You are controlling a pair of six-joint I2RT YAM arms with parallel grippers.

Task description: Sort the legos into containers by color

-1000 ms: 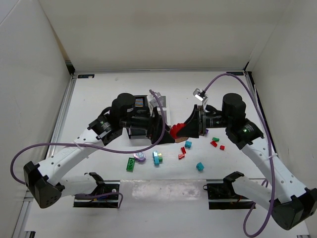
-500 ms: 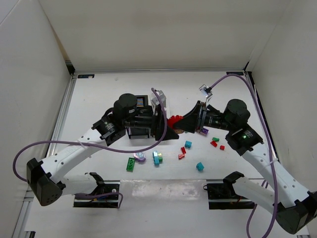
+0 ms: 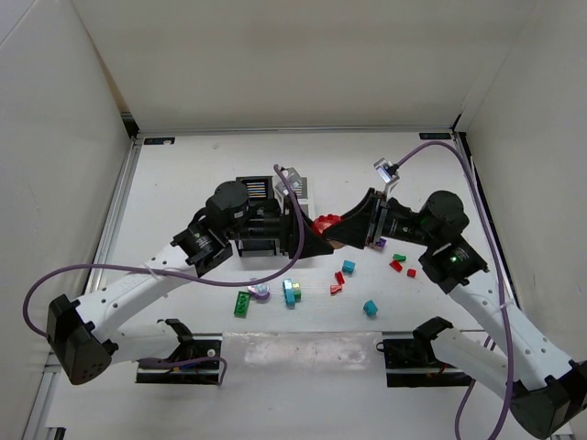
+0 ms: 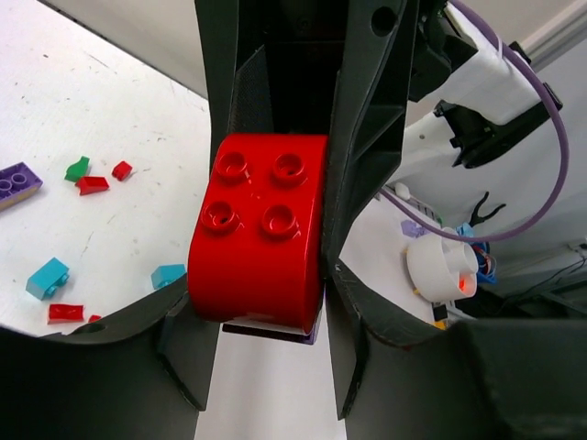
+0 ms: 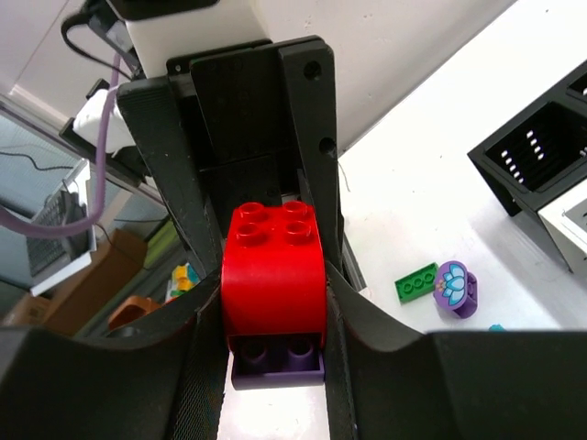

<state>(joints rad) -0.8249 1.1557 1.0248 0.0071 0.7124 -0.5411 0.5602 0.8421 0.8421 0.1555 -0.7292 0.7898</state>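
Checking top view first: red brick (image 3: 323, 223) is off the table (image 3: 183, 174), between left gripper (image 3: 312, 240) and right gripper (image 3: 353, 225), which meet nose to nose just right of the bins (image 3: 256, 189). Nearer the arm bases lie loose legos (image 3: 292, 292). None is seen in a bin, though the left arm hides much of the block.

Left wrist: red brick, studs to camera, sits between this gripper's fingers (image 4: 183, 353). They lie against both its sides, but I cannot tell whether they press. Purple brick (image 4: 275, 332) peeks out from under it.

Right wrist: right gripper is clamped on the stack, its fingers (image 5: 209, 367) flanking red and purple bricks where they join.

Judgement: hard, light, glossy plastic that won't deform but may slip. Hold on the flat side walls, not the studs or the rounded face. Two colours are snapped together, so it likely needs one gripper per brick and a straight pull to split them.
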